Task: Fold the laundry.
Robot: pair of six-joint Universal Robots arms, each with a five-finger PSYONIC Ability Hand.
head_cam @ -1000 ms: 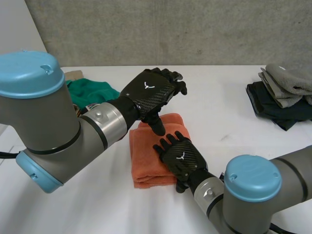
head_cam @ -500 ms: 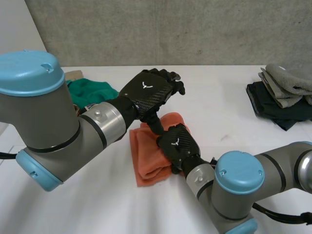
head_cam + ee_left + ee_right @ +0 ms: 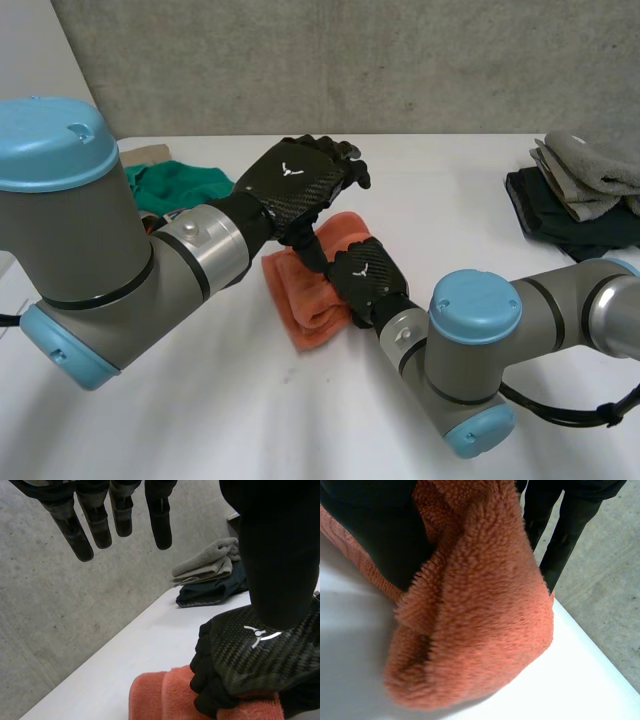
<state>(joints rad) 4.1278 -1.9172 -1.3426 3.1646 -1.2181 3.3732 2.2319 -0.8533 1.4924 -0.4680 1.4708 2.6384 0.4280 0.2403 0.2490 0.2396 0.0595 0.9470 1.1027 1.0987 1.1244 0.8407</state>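
Picking up of the folded orange towel (image 3: pixel 303 300) is going on; it is lying bunched in the middle of the table (image 3: pixel 450 215). Your right hand (image 3: pixel 365 280) is gripping its edge with curled fingers. Your left hand (image 3: pixel 295 185) is hovering just above, fingers straight, holding nothing. Next, I think, you are needing to lift the towel and carry it to the stack on the right.

The orange towel (image 3: pixel 485 605) is thick, fuzzy cloth, its pile matt and shaggy. The backs of the left robot hand (image 3: pixel 295 185) and the right robot hand (image 3: pixel 365 282) show a woven carbon-fibre pattern with a slight sheen; the left one's fingers (image 3: pixel 97 525) are matt black. The bench (image 3: pixel 450 210) is smooth, matt white. The wall (image 3: pixel 350 60) behind it is rough grey concrete. The arms (image 3: pixel 100 250) have dull grey, metal-like joints and smooth light-blue caps (image 3: pixel 50 140). The grey cloth (image 3: pixel 590 165) looks like soft terry.
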